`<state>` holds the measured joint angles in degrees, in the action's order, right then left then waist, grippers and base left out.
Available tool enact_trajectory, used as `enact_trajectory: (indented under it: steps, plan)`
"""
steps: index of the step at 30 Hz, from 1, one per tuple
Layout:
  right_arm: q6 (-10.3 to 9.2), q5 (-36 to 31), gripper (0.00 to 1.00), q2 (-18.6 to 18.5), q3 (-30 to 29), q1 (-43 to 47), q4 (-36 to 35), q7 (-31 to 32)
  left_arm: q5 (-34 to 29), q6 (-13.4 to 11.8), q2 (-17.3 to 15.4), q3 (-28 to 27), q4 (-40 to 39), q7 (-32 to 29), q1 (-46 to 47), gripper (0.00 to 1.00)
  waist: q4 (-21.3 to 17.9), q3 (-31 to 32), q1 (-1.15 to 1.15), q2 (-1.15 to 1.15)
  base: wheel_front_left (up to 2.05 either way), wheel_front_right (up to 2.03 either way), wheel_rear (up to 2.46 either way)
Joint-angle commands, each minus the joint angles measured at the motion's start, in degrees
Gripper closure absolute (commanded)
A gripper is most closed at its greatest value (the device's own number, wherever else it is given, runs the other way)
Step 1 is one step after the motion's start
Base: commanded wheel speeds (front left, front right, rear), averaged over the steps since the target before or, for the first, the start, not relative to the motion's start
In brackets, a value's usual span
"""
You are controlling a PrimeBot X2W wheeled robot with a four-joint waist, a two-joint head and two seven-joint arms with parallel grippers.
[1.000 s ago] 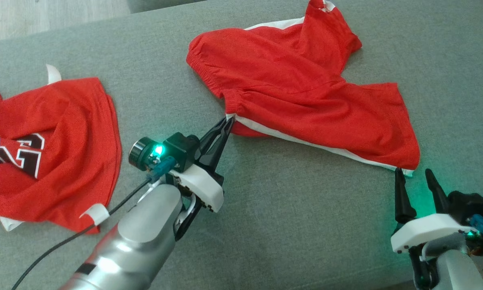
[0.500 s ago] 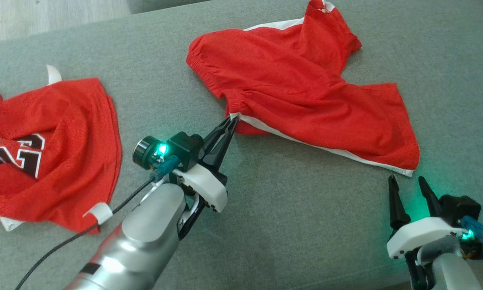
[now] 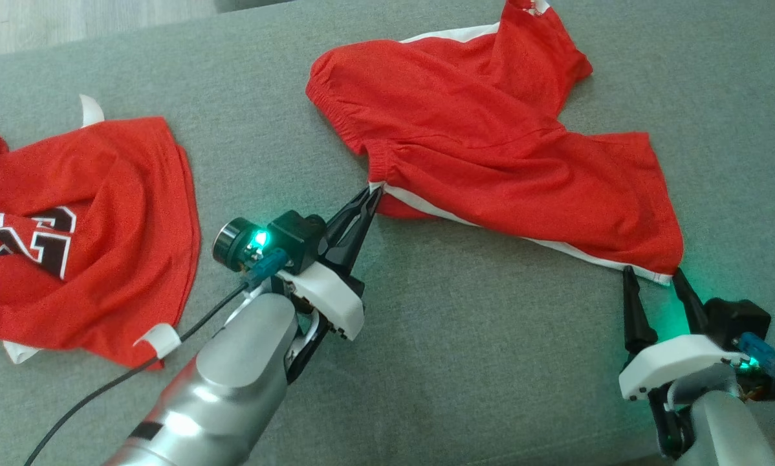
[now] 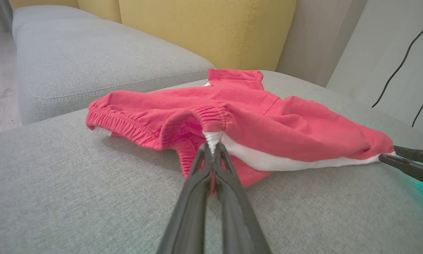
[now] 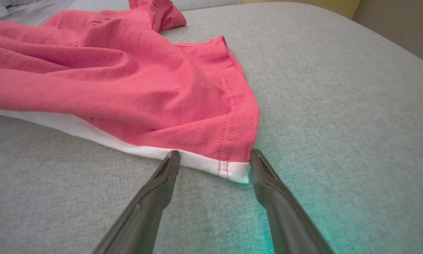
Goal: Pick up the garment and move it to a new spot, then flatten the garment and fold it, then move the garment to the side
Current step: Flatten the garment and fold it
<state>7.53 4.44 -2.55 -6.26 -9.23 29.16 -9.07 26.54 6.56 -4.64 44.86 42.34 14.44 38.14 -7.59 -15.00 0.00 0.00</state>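
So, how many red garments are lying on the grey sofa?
2. The red shorts lie in the middle toward the right; the numbered red jersey lies at the left, partly out of frame.

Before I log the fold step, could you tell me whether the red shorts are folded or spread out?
Spread out, not folded: the red shorts lie open and rumpled on the grey cushion, legs splayed apart.
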Motion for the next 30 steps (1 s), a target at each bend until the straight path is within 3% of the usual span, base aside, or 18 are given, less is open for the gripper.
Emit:
enact_trajectory:
  steps: [1, 9, 10, 11, 12, 21, 30]
  plan:
    - [-0.04, -0.50, 0.00, -0.32, 1.07, -1.73, -0.87, -0.62, -0.55, 0.15, -0.10, -1.80, -1.10, 0.56, 1.67, 1.00, 0.07, -0.11, 0.00, 0.00, 0.00, 0.00, 0.00]
    - [-0.04, 0.59, 0.00, -0.32, 1.72, -2.28, 0.97, 0.14, -0.84, 0.40, 0.07, -2.11, -0.54, 0.56, 1.95, 1.00, -0.10, -0.29, 0.00, 0.00, 0.00, 0.00, 0.00]
    - [-0.04, 0.87, 0.51, -0.32, 2.02, -2.36, 1.31, 0.43, -0.85, 0.43, 0.09, -2.10, -0.42, 0.56, 1.97, 1.00, -0.14, -0.25, 0.00, 0.00, 0.00, 0.00, 0.00]
    - [-0.04, 0.99, 0.91, -0.32, 2.22, -2.43, 1.53, 0.57, -0.85, 0.47, 0.11, -2.10, -0.29, 0.56, 1.98, 1.00, -0.19, -0.21, 0.00, 0.00, 0.00, 0.00, 0.00]
    - [-0.04, 1.10, 1.00, -0.32, 2.38, -2.48, 1.71, 0.69, -0.85, 0.49, 0.12, -2.10, -0.18, 0.56, 1.99, 1.00, -0.22, -0.15, 0.00, 0.00, 0.00, 0.00, 0.00]
    - [-0.04, 1.54, 1.00, -0.32, 2.95, -3.10, -0.32, 0.20, -0.82, 0.62, -0.90, -3.23, -0.14, 0.56, 1.38, 1.00, -0.61, 1.47, 0.00, 0.00, 0.00, 0.00, 0.00]
    - [-0.04, 2.43, 1.00, -1.98, 5.66, -5.87, -13.27, 2.72, -1.38, 0.67, -4.80, -4.99, -1.73, 0.55, 3.27, 1.00, 0.22, 4.94, 0.00, 0.00, 0.00, 0.00, 0.00]
